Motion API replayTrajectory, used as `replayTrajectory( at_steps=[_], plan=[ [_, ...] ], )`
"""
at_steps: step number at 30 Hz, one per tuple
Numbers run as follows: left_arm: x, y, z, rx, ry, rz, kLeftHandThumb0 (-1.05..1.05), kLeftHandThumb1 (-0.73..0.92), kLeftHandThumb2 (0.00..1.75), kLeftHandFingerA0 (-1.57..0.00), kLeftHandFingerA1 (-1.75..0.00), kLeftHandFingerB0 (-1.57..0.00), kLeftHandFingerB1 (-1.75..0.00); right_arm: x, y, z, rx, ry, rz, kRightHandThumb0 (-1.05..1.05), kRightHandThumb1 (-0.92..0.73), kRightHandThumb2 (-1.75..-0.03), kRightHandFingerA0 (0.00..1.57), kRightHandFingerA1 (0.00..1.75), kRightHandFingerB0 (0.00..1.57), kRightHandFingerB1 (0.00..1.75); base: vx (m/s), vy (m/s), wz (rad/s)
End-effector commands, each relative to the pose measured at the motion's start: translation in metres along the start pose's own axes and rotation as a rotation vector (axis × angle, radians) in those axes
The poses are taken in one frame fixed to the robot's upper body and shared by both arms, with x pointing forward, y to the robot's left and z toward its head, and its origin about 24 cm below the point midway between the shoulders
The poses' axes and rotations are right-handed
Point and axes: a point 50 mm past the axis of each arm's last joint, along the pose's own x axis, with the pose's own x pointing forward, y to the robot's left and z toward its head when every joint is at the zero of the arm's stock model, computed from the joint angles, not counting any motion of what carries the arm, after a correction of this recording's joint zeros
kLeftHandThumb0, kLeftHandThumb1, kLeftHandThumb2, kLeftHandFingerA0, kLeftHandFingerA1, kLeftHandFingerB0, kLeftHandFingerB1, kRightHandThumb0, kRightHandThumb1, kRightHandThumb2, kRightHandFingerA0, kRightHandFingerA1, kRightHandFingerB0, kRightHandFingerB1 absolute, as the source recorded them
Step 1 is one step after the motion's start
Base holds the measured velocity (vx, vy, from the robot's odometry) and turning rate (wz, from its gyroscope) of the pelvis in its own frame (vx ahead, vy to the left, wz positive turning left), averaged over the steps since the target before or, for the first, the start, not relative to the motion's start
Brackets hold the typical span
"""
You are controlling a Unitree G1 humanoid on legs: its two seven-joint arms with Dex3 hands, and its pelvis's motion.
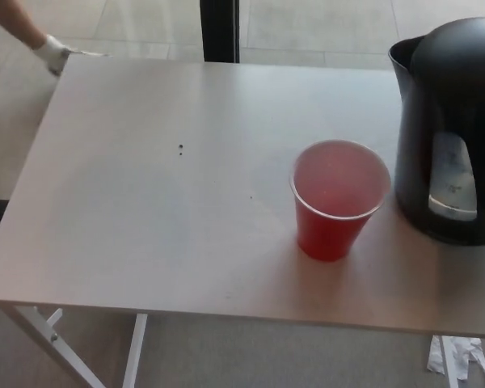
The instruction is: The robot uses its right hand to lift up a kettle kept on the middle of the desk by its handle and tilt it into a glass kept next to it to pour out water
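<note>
Kettle point(449, 129) stands upright at desk's point(145, 226) right edge, beside cup point(338, 198).

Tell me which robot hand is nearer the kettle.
Neither can be judged: no robot hand shows. The kettle stands upright beside the red cup; only a person's white-shod foot appears, far left.

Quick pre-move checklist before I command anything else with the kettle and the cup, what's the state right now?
1. Kettle upright on the table: ok.
2. Red cup upright, beside the kettle and apart from it: ok.
3. Water in the cup: cannot tell.
4. Robot's hands: neither in view, so grip on the kettle handle cannot tell.
5. Workspace free of people: not ok, a person's white-shod foot is behind the table's far left corner.
</note>
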Motion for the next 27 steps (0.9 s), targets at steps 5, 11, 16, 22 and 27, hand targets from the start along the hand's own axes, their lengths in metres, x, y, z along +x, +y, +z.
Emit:
replayTrajectory(
  at_steps=[5, 11, 16, 22, 27],
  plan=[
    [-0.001, 0.002, 0.004, -0.002, -0.018, -0.006, -0.77, 0.84, 0.65, -0.51, -0.48, -0.34, -0.41, -0.018, -0.006, -0.035, 0.066, 0.088, -0.016, -0.10, -0.50, -1.16, 1.00, 1.75, 0.76, 1.69, 0.00, 0.000, 0.00],
    [0.000, 0.001, 0.001, -0.016, -0.013, -0.006, -0.82, 0.83, 0.65, -0.50, -0.48, -0.34, -0.40, -0.032, -0.007, -0.062, 0.014, 0.135, 0.026, -0.15, -0.63, -1.00, 0.96, 1.75, 0.69, 1.67, 0.00, 0.000, 0.00],
    [0.000, 0.002, 0.001, -0.017, -0.008, -0.004, -0.79, 0.83, 0.65, -0.51, -0.47, -0.33, -0.39, -0.037, -0.011, -0.072, -0.056, 0.148, 0.056, -0.14, -0.57, -1.17, 0.96, 1.75, 0.80, 1.64, 0.00, 0.000, 0.00],
    [0.000, 0.002, 0.001, -0.011, -0.005, -0.001, -0.80, 0.66, 1.04, -0.45, -0.58, -0.28, -0.51, -0.041, -0.017, -0.069, -0.179, 0.120, 0.117, -0.26, -0.73, -0.63, 0.80, 1.64, 0.65, 0.55, 0.00, 0.000, 0.00],
    [-0.001, 0.001, -0.001, 0.008, -0.004, 0.004, -0.80, 0.67, 1.05, -0.46, -0.58, -0.29, -0.52, -0.046, -0.022, -0.063, -0.311, 0.133, 0.297, -0.55, -0.72, -0.64, 0.28, 0.56, 0.12, 0.24, 0.00, 0.000, 0.00]
  ],
)
